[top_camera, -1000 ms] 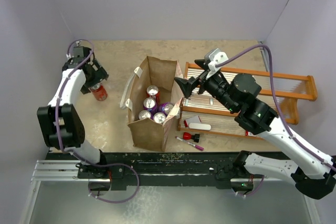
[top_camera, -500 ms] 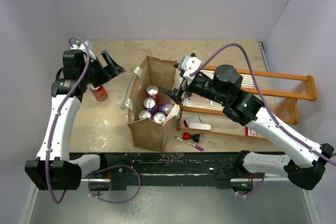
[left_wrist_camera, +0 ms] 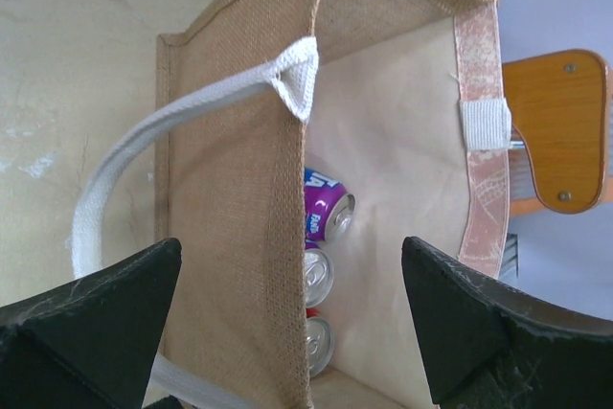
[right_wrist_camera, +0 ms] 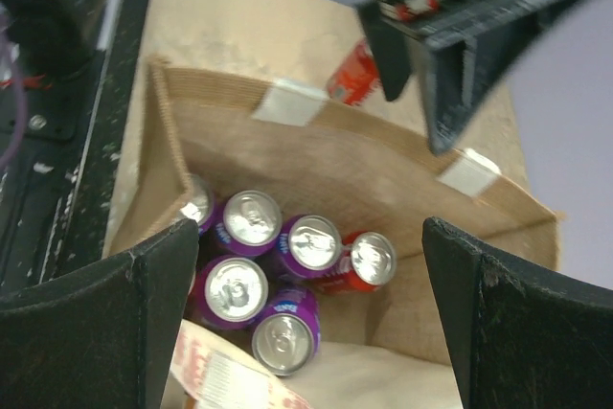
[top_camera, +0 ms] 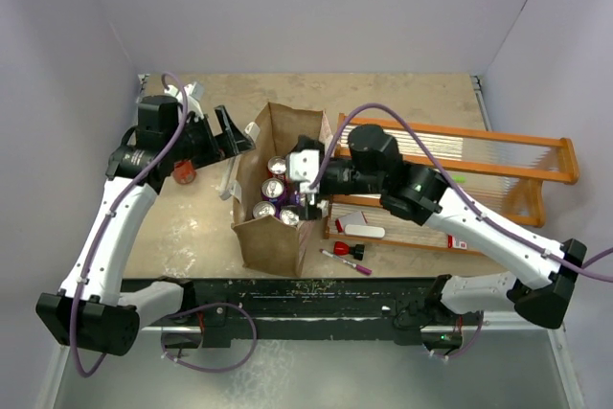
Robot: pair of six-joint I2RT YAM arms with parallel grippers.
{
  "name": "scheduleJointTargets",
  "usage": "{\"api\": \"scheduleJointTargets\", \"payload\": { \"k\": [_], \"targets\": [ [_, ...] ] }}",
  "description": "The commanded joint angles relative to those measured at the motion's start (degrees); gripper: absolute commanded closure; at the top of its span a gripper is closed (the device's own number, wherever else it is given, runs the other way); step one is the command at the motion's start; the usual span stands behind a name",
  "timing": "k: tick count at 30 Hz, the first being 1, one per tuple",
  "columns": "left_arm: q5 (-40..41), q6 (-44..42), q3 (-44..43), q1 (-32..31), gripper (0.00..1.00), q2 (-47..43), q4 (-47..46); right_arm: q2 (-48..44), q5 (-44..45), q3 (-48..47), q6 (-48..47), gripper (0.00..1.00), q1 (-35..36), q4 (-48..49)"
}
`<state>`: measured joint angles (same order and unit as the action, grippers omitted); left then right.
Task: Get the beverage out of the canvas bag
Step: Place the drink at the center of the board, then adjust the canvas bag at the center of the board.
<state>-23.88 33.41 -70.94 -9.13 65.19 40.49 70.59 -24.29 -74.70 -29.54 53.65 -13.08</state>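
Hovering over bag (right_wrist_camera: 383, 170), right gripper (right_wrist_camera: 306, 304) spread wide, empty; left gripper (top_camera: 235, 131) likewise released, at bag's 10 o'clock; cans (right_wrist_camera: 251, 219) rigid, slick, probably heavy; pinch red can (right_wrist_camera: 372, 258), cluster's 3 o'clock in right wrist view, across sidewall.

The top camera sits high behind both arm bases (top_camera: 182, 313) and looks steeply down, far enough back to take in the whole table (top_camera: 402, 93). The left wrist camera looks out between its own fingers (left_wrist_camera: 91, 318), close on the canvas bag (left_wrist_camera: 239, 170) from its left side. The right wrist camera, slightly blurred, seems to hang just above the bag's mouth, facing obliquely across it. All three views share the cans (top_camera: 276, 189) inside.
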Motion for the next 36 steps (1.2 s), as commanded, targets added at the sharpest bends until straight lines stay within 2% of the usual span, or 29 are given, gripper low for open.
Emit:
{"api": "scheduleJointTargets", "payload": {
  "k": [1,10,14,17,21,28,36],
  "targets": [
    [-0.4,-2.0,-1.8,-1.1,0.01,-1.5,3.0,1.3,0.7,0.3,-8.4,0.0,5.2,-4.3],
    [-0.6,-6.5,-5.8,-1.2,0.01,-3.0,8.3,2.1,9.8,9.1,-12.4,0.02,10.8,-1.1],
    [-1.2,-5.9,-7.6,-1.3,0.01,-2.7,8.3,2.0,8.5,12.3,-13.0,0.03,10.9,1.0],
    [-2.3,-4.9,-9.6,-1.5,0.01,-2.2,7.1,1.3,7.1,11.4,-12.2,0.03,10.9,1.2],
    [-3.2,-3.9,-12.7,-2.4,0.01,-0.8,6.5,-4.3,6.0,11.9,-6.2,0.0,10.9,9.4],
    [-2.1,-1.9,-11.9,-7.2,0.01,0.3,3.6,-7.4,20.7,10.7,-5.4,0.0,9.6,14.3],
    [3.7,0.9,-10.4,-14.0,0.0,1.7,1.2,-5.0,17.1,13.6,-14.4,0.0,8.6,13.9]
  ]
}}
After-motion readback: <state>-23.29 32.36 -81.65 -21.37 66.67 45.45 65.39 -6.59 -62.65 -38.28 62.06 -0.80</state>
